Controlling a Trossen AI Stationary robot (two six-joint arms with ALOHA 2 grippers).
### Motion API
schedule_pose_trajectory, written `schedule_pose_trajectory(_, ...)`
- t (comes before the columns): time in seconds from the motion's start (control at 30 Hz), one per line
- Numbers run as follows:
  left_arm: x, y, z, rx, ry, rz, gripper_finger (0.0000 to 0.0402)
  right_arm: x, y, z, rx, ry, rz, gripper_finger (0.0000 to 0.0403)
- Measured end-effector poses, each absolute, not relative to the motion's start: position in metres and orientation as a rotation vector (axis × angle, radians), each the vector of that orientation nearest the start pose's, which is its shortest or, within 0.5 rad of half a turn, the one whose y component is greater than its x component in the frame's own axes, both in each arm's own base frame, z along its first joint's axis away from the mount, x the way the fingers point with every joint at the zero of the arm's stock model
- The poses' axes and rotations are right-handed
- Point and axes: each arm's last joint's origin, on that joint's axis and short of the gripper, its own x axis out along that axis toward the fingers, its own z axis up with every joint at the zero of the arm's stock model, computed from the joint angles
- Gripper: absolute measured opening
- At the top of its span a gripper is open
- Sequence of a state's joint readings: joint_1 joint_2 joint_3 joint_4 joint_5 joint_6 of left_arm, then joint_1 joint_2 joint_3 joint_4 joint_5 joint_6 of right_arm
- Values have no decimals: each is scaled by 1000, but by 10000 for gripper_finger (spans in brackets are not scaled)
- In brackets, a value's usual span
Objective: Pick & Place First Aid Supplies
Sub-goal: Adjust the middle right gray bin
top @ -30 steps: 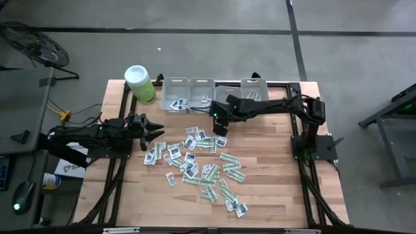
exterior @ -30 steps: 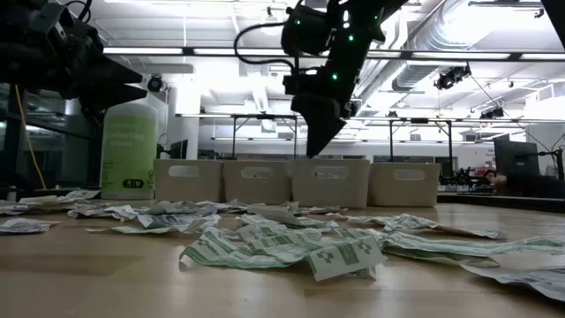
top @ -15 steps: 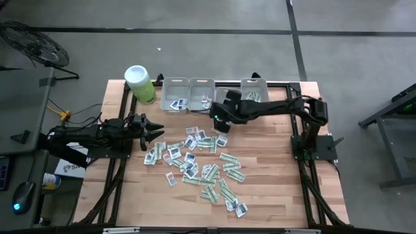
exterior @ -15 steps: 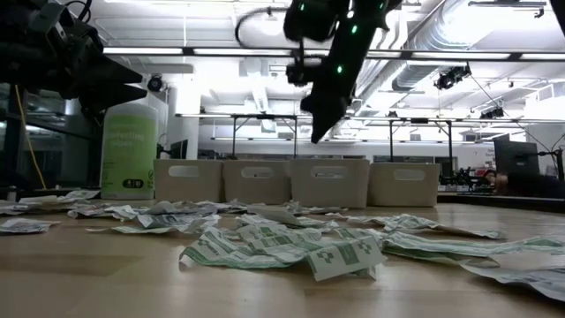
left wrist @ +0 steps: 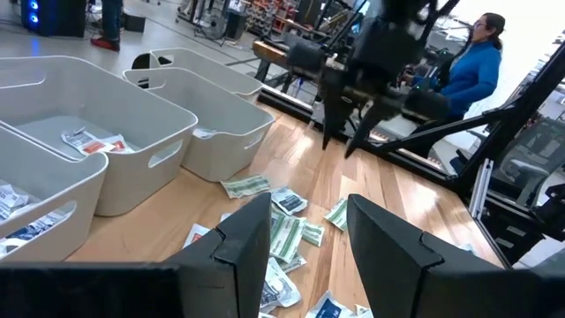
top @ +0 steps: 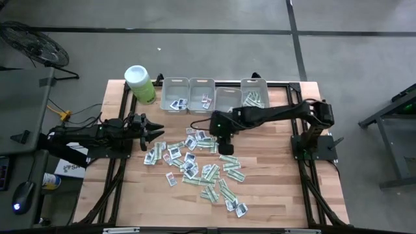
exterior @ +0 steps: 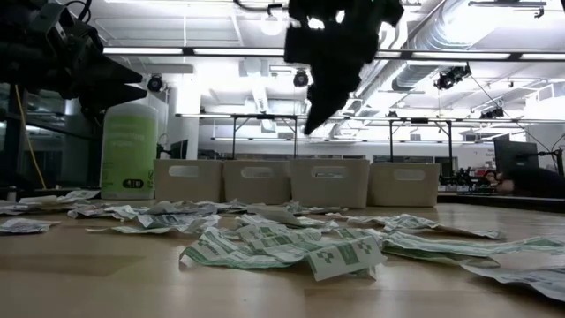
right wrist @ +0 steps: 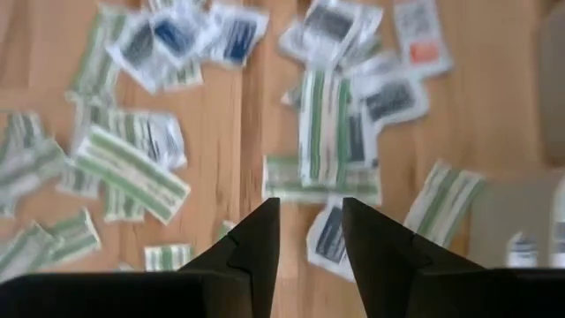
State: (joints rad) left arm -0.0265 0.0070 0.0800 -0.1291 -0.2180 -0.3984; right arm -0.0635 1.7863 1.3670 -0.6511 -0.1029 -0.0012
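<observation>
High view: your packets [top: 195, 159] lie scattered mid-desk [top: 273, 188], some in the bins [top: 201, 94]. Left fingers [top: 153, 132] wait spread at the pile's edge. Right wrist view: right fingers [right wrist: 265, 238] stand parted, empty, above the packets [right wrist: 322, 132].

I count four grey rectangular plastic bins [top: 175, 93] in a row, one lime-green canister with a white lid [top: 140, 84], and several dozen small flat paper packets [top: 195, 162], too overlapped for an exact tally, with both arms' tools over my counter [top: 273, 175].
</observation>
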Motion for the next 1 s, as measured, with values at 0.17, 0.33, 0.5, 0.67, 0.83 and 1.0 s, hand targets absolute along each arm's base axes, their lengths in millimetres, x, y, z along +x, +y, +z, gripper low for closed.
schedule_pose_trajectory(0.17, 92, 4, 178, -390, 17, 200, 150, 357, -34, 199, 91, 1126, -34, 119)
schedule_pose_trajectory(0.33, 92, 4, 178, -390, 17, 200, 150, 344, -50, 183, 76, 1190, -174, 119)
schedule_pose_trajectory(0.5, 92, 4, 178, -390, 17, 200, 150, 340, -63, 180, -16, 1216, -242, 119)
schedule_pose_trajectory(0.67, 92, 4, 178, -390, 17, 200, 150, 337, -76, 181, -120, 1234, -284, 119)
schedule_pose_trajectory(0.83, 92, 4, 178, -390, 17, 200, 150, 335, -88, 181, -124, 1229, -302, 119)
schedule_pose_trajectory(1.0, 92, 4, 178, -390, 17, 200, 150, 336, -88, 181, -40, 1202, -287, 119)
